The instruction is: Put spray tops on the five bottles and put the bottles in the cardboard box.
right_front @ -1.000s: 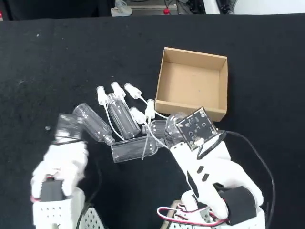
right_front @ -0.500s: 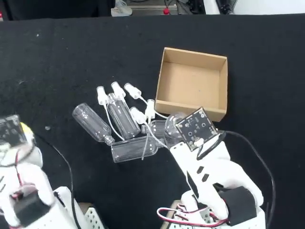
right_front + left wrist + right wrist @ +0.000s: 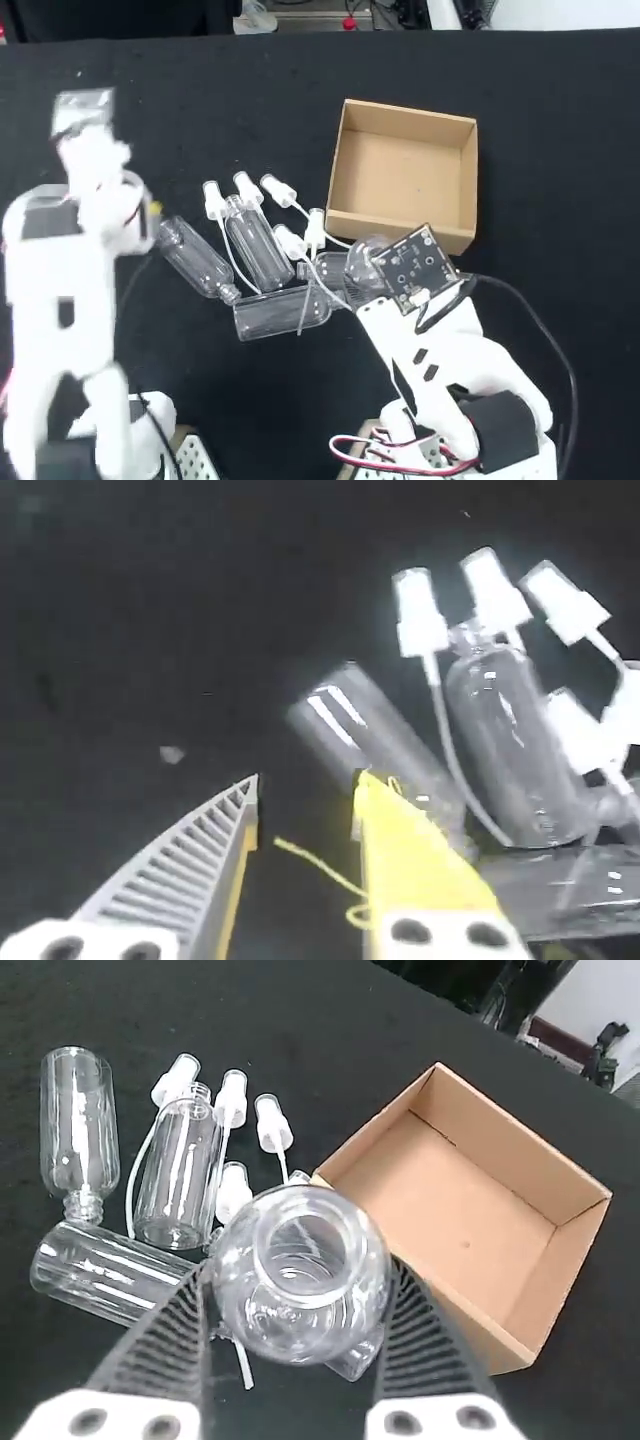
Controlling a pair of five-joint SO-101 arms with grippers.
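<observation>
My right gripper (image 3: pixel 300 1272) is shut on a clear bottle (image 3: pixel 300 1280), held just in front of the cardboard box (image 3: pixel 455 1195) with its open neck toward the wrist camera. In the high view this bottle (image 3: pixel 362 252) sits at the near wall of the box (image 3: pixel 405 175). Four more clear bottles (image 3: pixel 195 257) (image 3: pixel 255 240) (image 3: pixel 280 312) lie on the black table with white spray tops (image 3: pixel 247 187) loose around them. My left gripper (image 3: pixel 305 780) hangs open above the table beside the leftmost bottle (image 3: pixel 365 735), its yellow finger (image 3: pixel 405 865) next to the bottle's base.
The box is empty and open at the top. Spray tops (image 3: pixel 232 1095) with thin tubes lie between the bottles and the box. The black table (image 3: pixel 520 120) stretches bare behind and to the right of the box. The left arm (image 3: pixel 60 300) stands tall at the left side.
The left arm has swung up from the front-left corner and away along the left side, bringing its gripper beside the leftmost bottle. The right arm and its bottle have not moved.
</observation>
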